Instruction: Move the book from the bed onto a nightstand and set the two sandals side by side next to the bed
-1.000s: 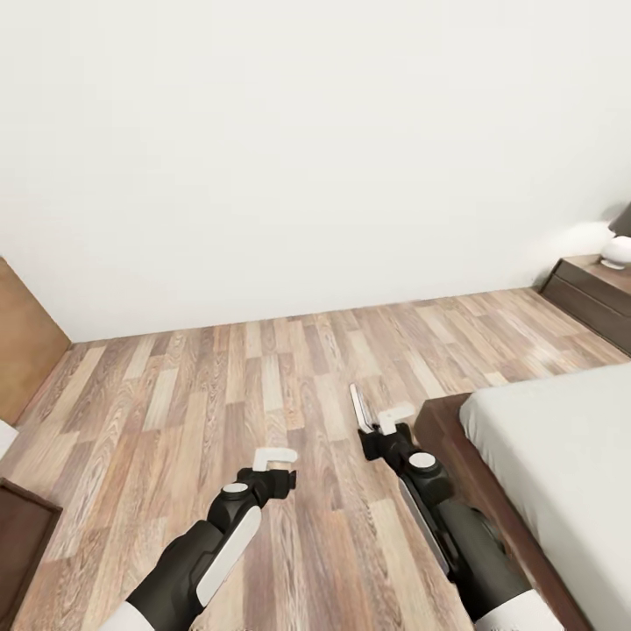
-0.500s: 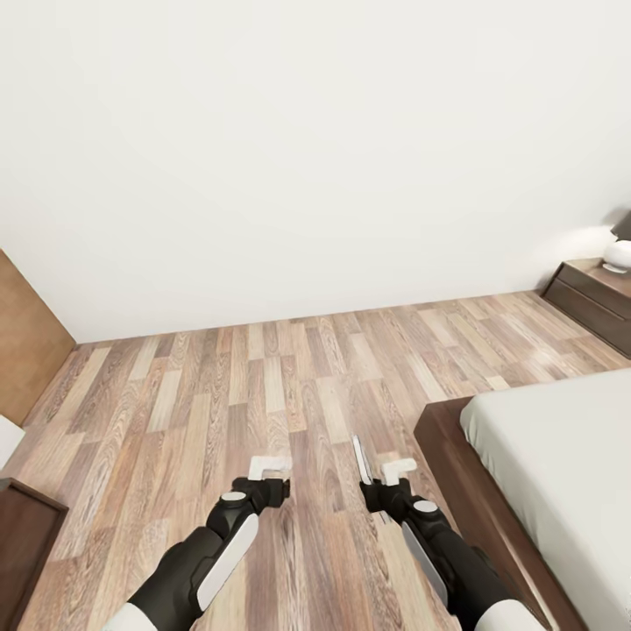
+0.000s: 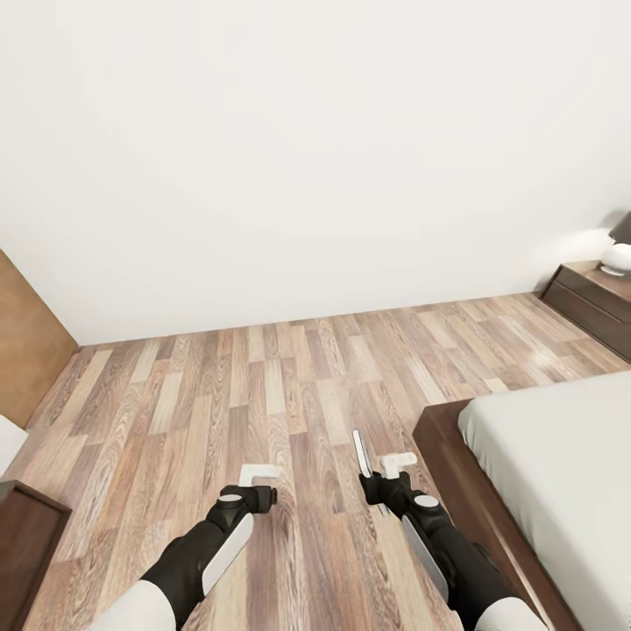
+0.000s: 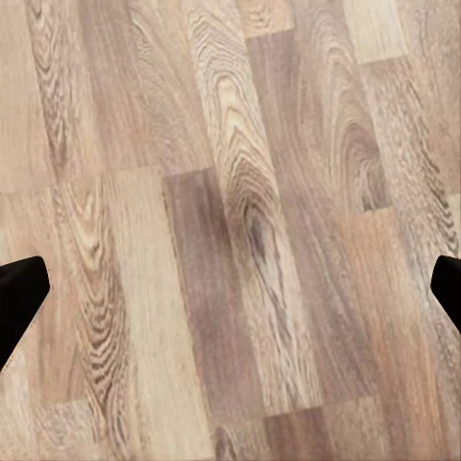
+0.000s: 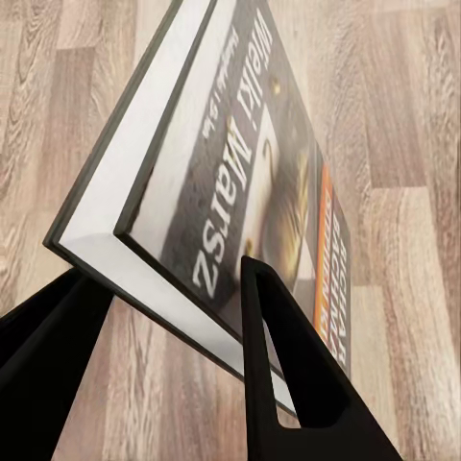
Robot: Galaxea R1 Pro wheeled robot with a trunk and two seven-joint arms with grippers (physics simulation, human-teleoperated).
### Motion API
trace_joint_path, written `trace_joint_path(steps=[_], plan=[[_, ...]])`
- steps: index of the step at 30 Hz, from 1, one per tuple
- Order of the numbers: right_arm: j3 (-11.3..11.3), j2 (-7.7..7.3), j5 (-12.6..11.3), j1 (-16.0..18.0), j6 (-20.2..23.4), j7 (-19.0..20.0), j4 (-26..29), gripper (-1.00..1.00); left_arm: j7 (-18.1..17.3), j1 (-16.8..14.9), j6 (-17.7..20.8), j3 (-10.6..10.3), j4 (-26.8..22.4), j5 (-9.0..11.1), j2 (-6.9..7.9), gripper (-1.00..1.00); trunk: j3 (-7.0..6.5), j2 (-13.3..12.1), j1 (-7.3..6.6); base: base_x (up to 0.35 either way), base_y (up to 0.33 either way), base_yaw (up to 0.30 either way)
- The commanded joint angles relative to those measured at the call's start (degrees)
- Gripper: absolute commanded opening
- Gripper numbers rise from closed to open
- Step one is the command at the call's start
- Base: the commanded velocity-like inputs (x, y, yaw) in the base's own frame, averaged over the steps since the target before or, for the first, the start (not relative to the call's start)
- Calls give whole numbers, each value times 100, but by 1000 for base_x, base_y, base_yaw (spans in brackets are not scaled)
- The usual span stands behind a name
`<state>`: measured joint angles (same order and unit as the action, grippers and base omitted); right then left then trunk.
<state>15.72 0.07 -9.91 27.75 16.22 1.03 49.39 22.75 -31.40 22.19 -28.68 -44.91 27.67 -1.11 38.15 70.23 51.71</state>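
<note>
Two sets of fingers have sunk lower before me over the last second. My right fingers (image 3: 379, 469) pinch the book (image 5: 240, 182), off the bed (image 3: 561, 456) already, so the nightstand (image 3: 596, 302) is next. My left fingers (image 3: 260, 475) hang spread, empty, over the wood-plank floor (image 3: 263, 386). Beyond stands a white wall (image 3: 289, 158).

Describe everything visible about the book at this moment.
The book is a thin hardcover with a dark cover, white lettering, an orange band and pale page edges. The right hand grips it, one black finger on the cover and one behind it. In the head view it stands on edge, held above the wood floor beside the bed.
</note>
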Motion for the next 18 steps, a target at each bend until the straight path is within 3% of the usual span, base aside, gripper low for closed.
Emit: trace_joint_path(steps=[1, 10, 18], plan=[[3, 1, -36, 2, 39, -9, 18, -100, 54, -9, 5, -23, -6, 58, 5, 100, -14, -39, -23, 0, 0, 0], [3, 5, -27, 2, 131, -8, 433, -100, 54, -16, 3, -23, -25, 58, 4, 100, -178, -400, -220, 0, 0, 4], [8, -11, -35, 2, 197, 101, 386, -100, -145, -16, -13, -18, 102, 89, 75, 100, -375, -720, -396, 0, 0, 161]])
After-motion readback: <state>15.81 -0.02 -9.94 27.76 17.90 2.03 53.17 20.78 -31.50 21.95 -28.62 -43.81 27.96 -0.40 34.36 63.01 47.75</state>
